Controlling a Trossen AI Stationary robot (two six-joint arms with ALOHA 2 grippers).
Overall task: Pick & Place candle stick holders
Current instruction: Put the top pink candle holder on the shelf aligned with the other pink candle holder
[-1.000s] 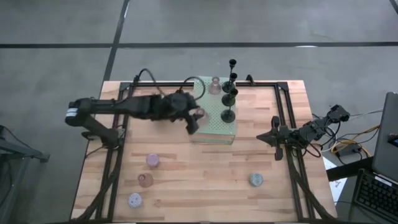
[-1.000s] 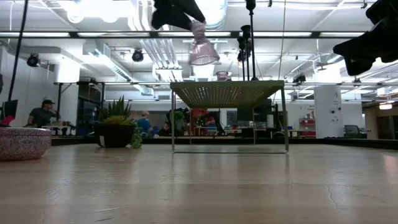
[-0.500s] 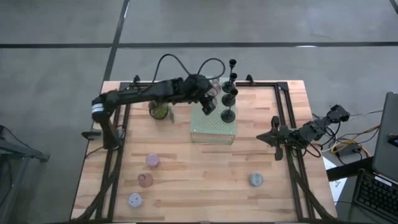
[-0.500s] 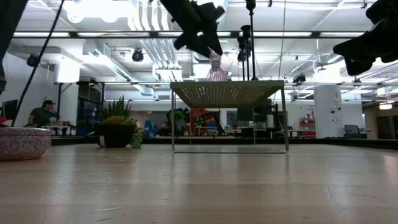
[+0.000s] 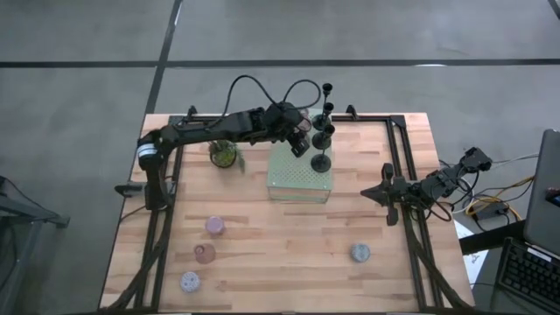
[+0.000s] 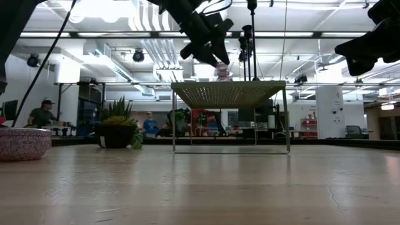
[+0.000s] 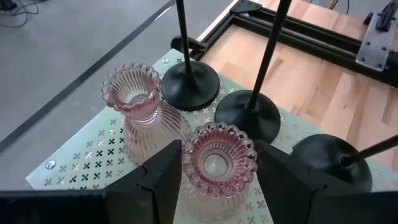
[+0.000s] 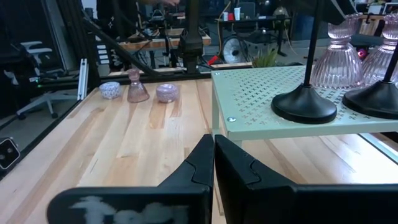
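The left wrist view shows the left tool (image 7: pixel 217 180) pinching a pink holder (image 7: pixel 217 165) beside another (image 7: pixel 140 109).

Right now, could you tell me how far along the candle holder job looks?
Done: three black holders and one pink glass holder stand on the green perforated stand. In hand: the left gripper grips a second pink holder over the stand beside them. Left: four holders wait on the table. The right gripper waits shut at the table's right edge.
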